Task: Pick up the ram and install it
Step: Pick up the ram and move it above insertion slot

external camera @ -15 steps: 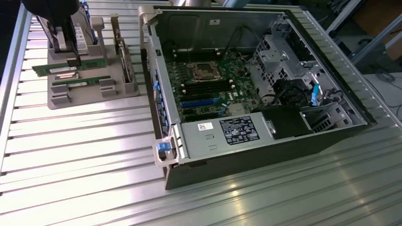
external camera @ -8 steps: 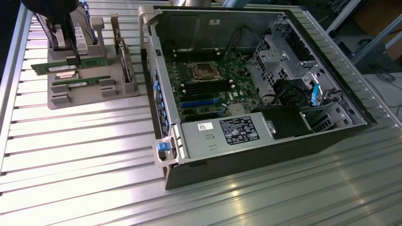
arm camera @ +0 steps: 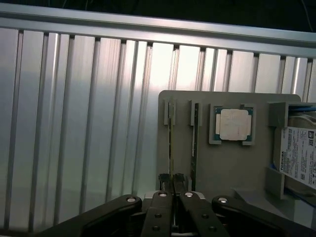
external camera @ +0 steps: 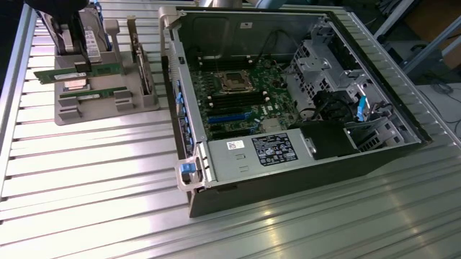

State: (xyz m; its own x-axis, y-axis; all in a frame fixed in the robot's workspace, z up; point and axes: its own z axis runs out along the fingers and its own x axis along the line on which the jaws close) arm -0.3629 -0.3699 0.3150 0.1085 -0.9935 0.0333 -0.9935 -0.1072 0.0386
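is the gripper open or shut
Shut on the ram: in the wrist view the gripper has its fingertips close together on either side of the stick's thin edge.

The table (external camera: 108,162) is ribbed aluminium, smooth and strongly reflective. The holder (arm camera: 237,168) is grey matt plastic. The ram (external camera: 51,74) is green circuit board. The CPU (arm camera: 234,124) has a dull pale metal lid. The computer case (external camera: 288,183) has a dark matt outer wall. The gripper (arm camera: 172,177) has black matt links with bright metal pins.
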